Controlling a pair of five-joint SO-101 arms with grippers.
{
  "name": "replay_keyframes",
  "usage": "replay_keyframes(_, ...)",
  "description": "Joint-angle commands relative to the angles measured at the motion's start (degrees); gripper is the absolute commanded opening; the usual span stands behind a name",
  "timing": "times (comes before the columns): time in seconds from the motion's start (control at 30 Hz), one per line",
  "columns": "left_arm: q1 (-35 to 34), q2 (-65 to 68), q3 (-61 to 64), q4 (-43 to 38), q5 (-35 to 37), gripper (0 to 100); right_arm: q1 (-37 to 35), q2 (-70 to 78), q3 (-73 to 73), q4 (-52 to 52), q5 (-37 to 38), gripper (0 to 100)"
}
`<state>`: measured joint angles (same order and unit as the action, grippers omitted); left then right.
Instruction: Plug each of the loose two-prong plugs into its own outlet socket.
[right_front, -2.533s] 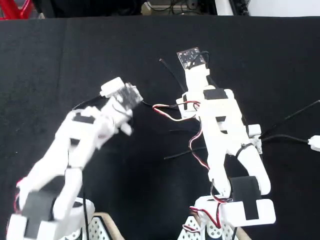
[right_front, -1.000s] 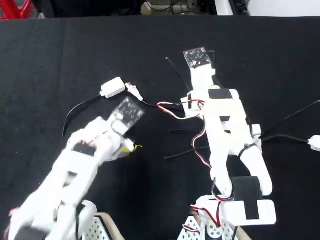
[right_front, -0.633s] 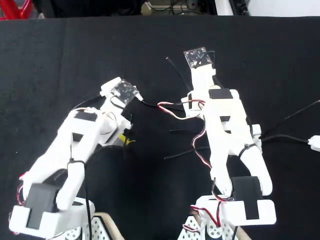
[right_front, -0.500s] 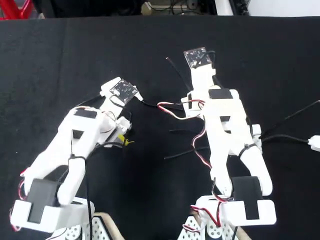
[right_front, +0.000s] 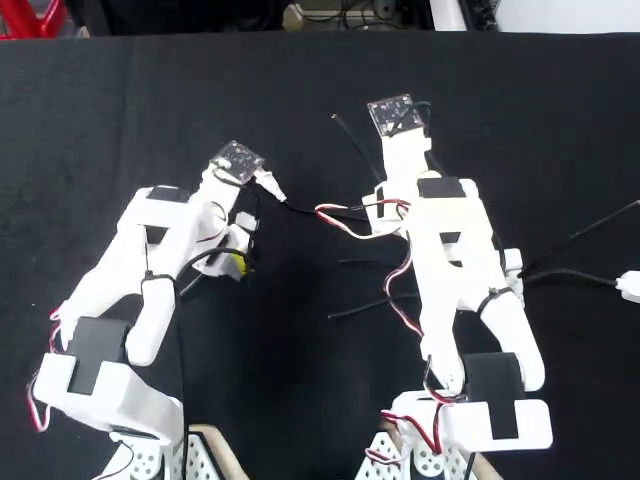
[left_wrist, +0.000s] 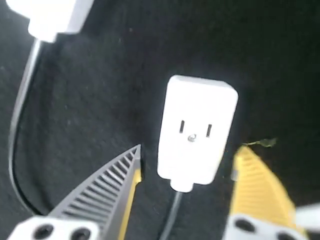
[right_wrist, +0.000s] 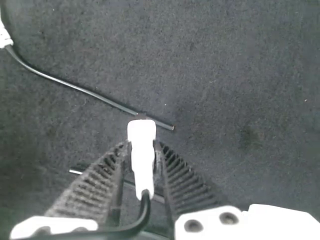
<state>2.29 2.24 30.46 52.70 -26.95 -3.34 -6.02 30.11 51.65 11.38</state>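
Right now the white outlet socket (left_wrist: 197, 130) lies face up on the black table (left_wrist: 280, 60), squarely between the wide-open jaws of the left gripper (left_wrist: 190, 148), apparently touching neither. Across the way, the right gripper (right_wrist: 141, 145) is clamped on a white plug (right_wrist: 141, 132), near a black cable (right_wrist: 75, 87).

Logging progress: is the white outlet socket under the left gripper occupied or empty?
Empty. The white rectangular outlet socket shows both slots bare, with nothing inserted. The left gripper is open, one finger on either side of it.
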Motion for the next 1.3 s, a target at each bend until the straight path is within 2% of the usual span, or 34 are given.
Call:
replay_keyframes(0.0, -0.8, -7.6, 0.4, 1.0, 2.6, 35, 0.5, -0.3, -2.9, 0.4, 0.2, 1.2)
replay_keyframes(0.2, 2.0, -17.5, 5.3, -0.8, 2.7, 35, 0.4, -0.3, -2.9, 0.3, 0.2, 1.2)
replay_keyframes(0.4, 8.5, -9.8, 3.6, -1.8, 2.5, 33, 0.4, -0.3, -2.9, 0.4, 0.2, 1.2)
replay_keyframes(0.6, 1.6, 8.5, -7.8, -1.5, -0.4, 32, 0.5, -0.3, -2.9, 0.4, 0.2, 1.2)
replay_keyframes(0.67, 0.3, 11.9, -12.0, 2.5, -1.3, 31, 0.5, -0.3, -3.0, 0.3, 0.2, 1.2)
replay_keyframes(0.73, 0.0, 12.7, -15.6, 6.4, -1.7, 31, 0.6, -0.3, -3.0, 0.3, 0.2, 1.2)
replay_keyframes(0.87, 0.2, 14.0, -15.9, 6.9, -1.9, 31, 0.6, -0.3, -3.0, 0.2, 0.3, 1.2)
replay_keyframes(0.97, -0.1, 14.2, -16.0, 6.9, -4.4, 27, 0.6, -0.3, -3.1, 0.2, 0.3, 1.2)
replay_keyframes(1.17, -0.2, 14.1, -16.3, 7.6, -4.4, 22, 0.6, -0.3, -3.1, 0.3, 0.3, 1.2)
replay_keyframes(1.27, 0.6, 14.1, -17.0, 10.7, -4.5, 17, 0.6, -0.4, -3.1, 0.3, 0.3, 1.2)
